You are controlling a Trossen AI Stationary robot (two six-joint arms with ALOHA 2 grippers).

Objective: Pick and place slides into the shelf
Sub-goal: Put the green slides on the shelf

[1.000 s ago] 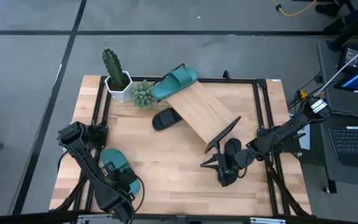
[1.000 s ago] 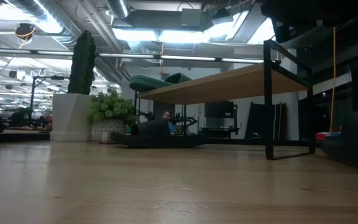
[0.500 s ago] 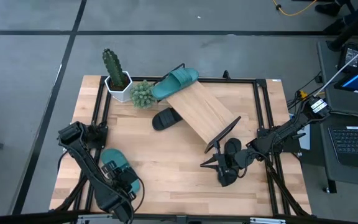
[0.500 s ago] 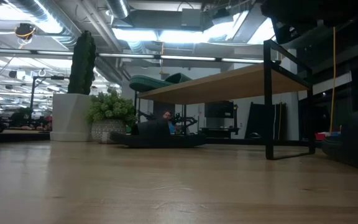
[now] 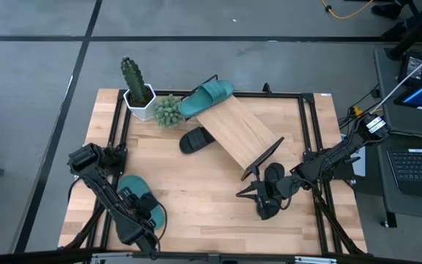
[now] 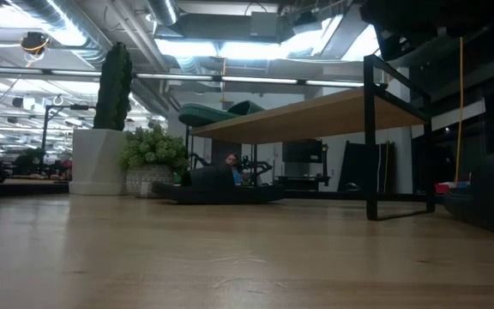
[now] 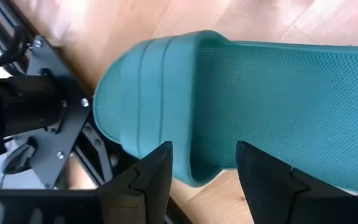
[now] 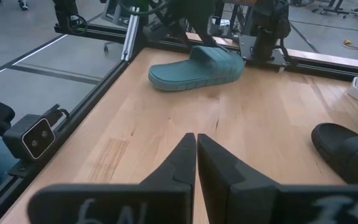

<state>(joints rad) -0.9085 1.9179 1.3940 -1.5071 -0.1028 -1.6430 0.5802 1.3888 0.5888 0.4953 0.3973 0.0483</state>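
A teal slide (image 5: 130,188) lies sole-down on the tabletop at the near left. My left gripper (image 7: 204,180) hangs open over it, pointing steeply down. One finger (image 7: 157,180) stands over the slide's strap and the other (image 7: 263,183) over the footbed; whether they touch it I cannot tell. A second teal slide (image 5: 207,94) rests on the far end of the slanted shelf (image 5: 238,133). A black slide (image 5: 195,140) lies on the table beside the shelf's left edge. My right gripper (image 8: 196,155) is shut, near the table's right side.
A cactus in a white pot (image 5: 138,94) and a small green plant (image 5: 167,110) stand at the far left, close to the shelf. A black metal frame (image 5: 114,132) runs around the tabletop. Bare wood (image 5: 204,205) lies between the two arms.
My left gripper has come down toward the teal slide at the near left, tipping a little. Its fingers have kept the same gap. The slide has not moved.
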